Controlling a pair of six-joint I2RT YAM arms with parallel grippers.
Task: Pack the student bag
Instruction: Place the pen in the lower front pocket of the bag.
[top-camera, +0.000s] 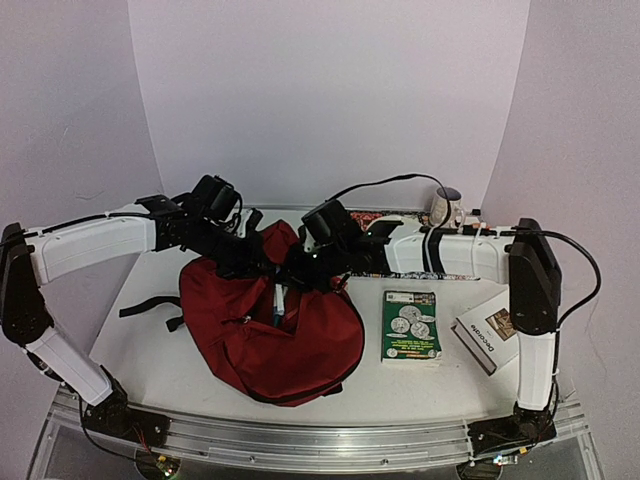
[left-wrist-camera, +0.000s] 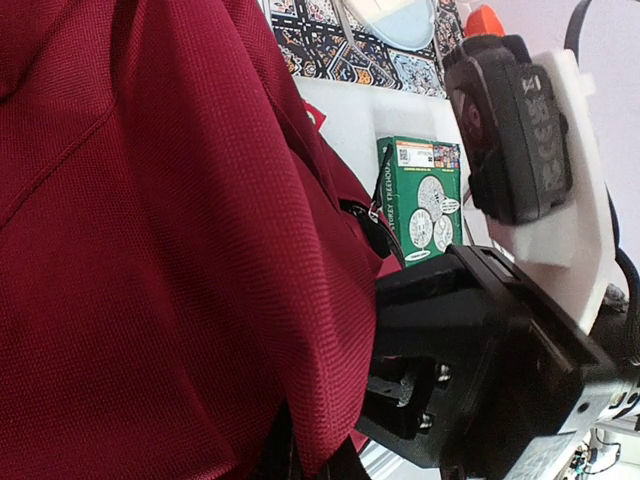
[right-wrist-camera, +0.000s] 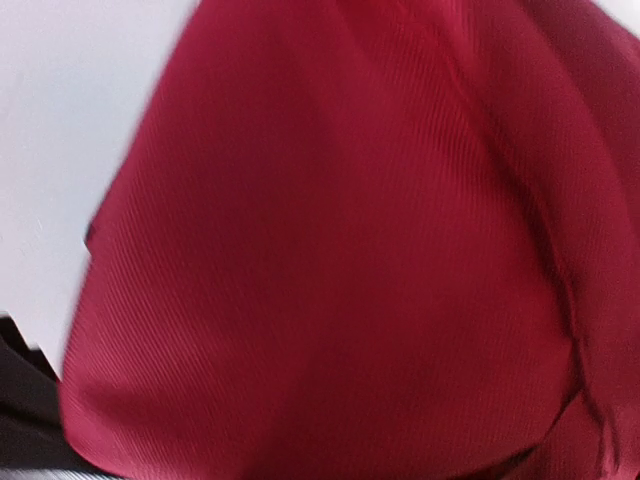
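Note:
The dark red student bag (top-camera: 270, 330) lies in the middle of the table, its top bunched up between my two grippers. My left gripper (top-camera: 250, 262) is shut on the bag's upper left fabric. That red cloth (left-wrist-camera: 150, 250) drapes over its fingers in the left wrist view and hides them. My right gripper (top-camera: 302, 268) meets the raised top edge from the right. Red fabric (right-wrist-camera: 330, 260) fills the right wrist view and covers its fingers, which look shut on the cloth. A green book (top-camera: 411, 325) lies flat to the right of the bag, also seen as the green cover (left-wrist-camera: 425, 200).
A white and brown book (top-camera: 490, 335) lies near the right arm's base. A mug (top-camera: 446, 207) stands at the back right on a patterned mat (left-wrist-camera: 330, 50). A black strap (top-camera: 150, 305) trails left of the bag. The right arm's black housing (left-wrist-camera: 480, 350) sits close beside the left wrist.

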